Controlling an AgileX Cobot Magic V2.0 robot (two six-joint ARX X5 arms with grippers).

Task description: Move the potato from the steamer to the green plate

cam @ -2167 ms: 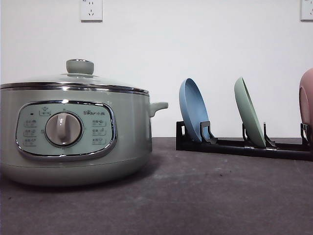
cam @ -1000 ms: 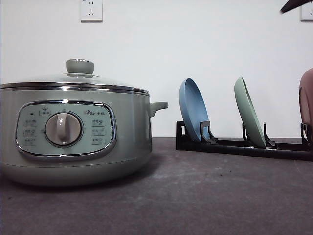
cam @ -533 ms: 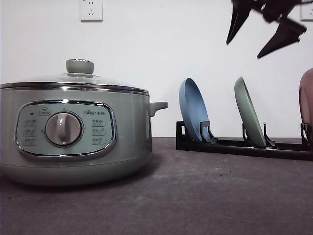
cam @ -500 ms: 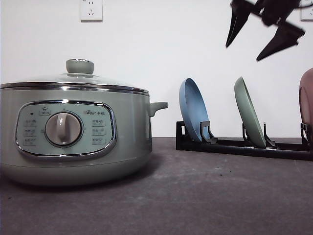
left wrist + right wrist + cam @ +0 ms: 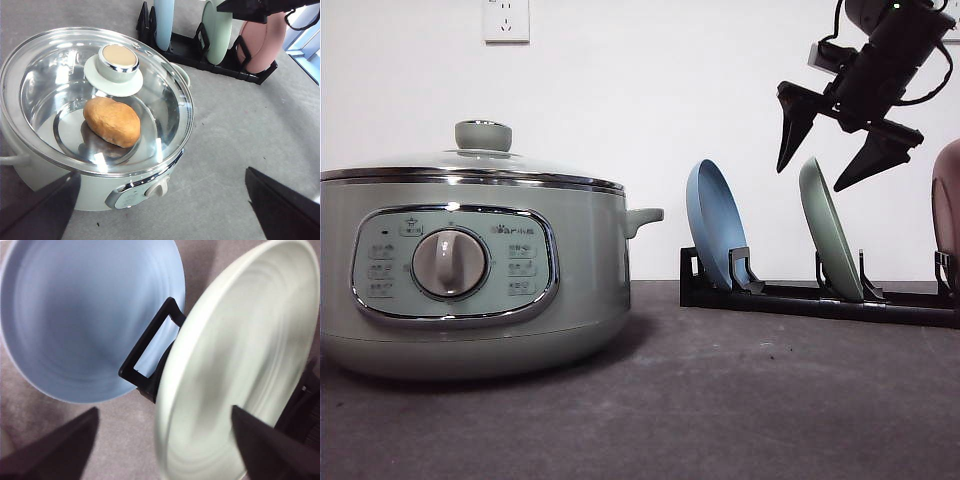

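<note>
A lumpy, oval potato [image 5: 111, 121] with matte orange-brown skin lies inside a large round sage-green electric steamer [image 5: 470, 275], seen through its domed glass lid [image 5: 55, 80], which is closed and topped by a pale green knob [image 5: 483, 135]. The steamer, ringed by a chrome rim and fronted by a chrome-edged panel with a round grey dial [image 5: 450, 264] and small buttons, stands on the left of a dark, grainy tabletop [image 5: 740, 400].

To its right, a black slotted rack [image 5: 800, 297] holds three plates on edge: a smooth sky-blue round plate [image 5: 715, 225], a shallow pale mint-green plate [image 5: 828, 228] with a low raised rim, and, at the frame's edge, a matte dusty-pink plate [image 5: 947, 205]. The green plate stands between the other two, apart from each.

The right gripper [image 5: 830, 165], black and angular, hangs in the air just above the upper rim of the green plate, its two pointed fingers spread wide apart and holding nothing. From its wrist camera the blue plate's hollow face and the green plate's pale face appear side by side, with a black rack loop between them.

The left gripper [image 5: 165, 210] hovers on the near side of the steamer, its dark fingers spread wide and empty.
</note>
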